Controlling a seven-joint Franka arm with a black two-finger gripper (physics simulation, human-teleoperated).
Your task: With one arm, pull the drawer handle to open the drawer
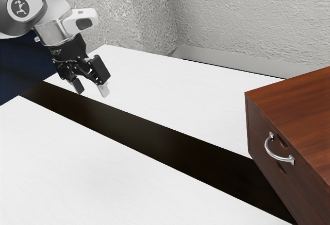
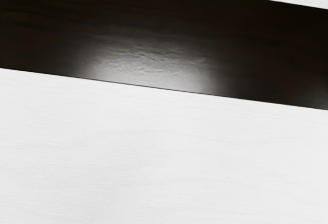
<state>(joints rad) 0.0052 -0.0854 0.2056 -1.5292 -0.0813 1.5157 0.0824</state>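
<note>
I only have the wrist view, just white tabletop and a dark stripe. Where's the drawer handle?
Observer: The handle is a curved silver bar on the front of a brown wooden cabinet at the exterior view's right edge.
Operator: Where's the gripper relative to it?
Observer: The gripper hangs at the exterior view's upper left, above the table, well apart from the cabinet.
Operator: Fingers open?
Observer: Yes, open, with nothing between them.
</note>
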